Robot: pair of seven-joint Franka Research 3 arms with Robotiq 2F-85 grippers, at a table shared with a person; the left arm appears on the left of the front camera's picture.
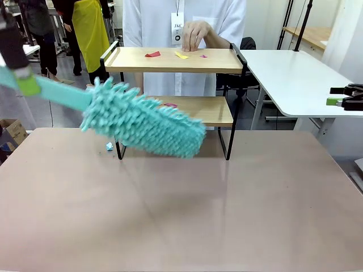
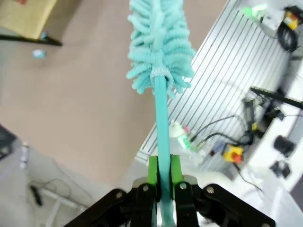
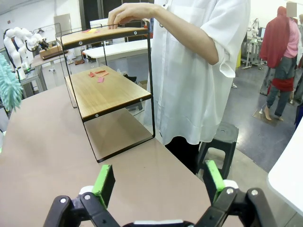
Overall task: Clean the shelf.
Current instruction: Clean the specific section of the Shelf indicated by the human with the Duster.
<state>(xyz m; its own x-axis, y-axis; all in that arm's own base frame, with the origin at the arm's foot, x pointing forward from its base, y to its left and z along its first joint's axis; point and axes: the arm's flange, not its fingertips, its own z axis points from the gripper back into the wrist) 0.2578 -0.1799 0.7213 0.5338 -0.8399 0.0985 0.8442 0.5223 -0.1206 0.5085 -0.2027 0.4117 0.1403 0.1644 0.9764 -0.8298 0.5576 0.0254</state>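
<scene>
The shelf (image 1: pixel 221 61) stood at the counter's (image 1: pixel 181 215) far edge, with broad bare counter before it. The left pincer (image 2: pixel 164 170) clenched a teal duster (image 1: pixel 142 122) near the lower board; the right pincer (image 3: pixel 158 172) hung released.

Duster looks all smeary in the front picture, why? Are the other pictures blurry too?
Front view: the duster is smeared, apparently by motion, while the shelf looks sharp. Left wrist view: soft in the background, but not the left tool. Right wrist view: crisp, evenly lit.
</scene>
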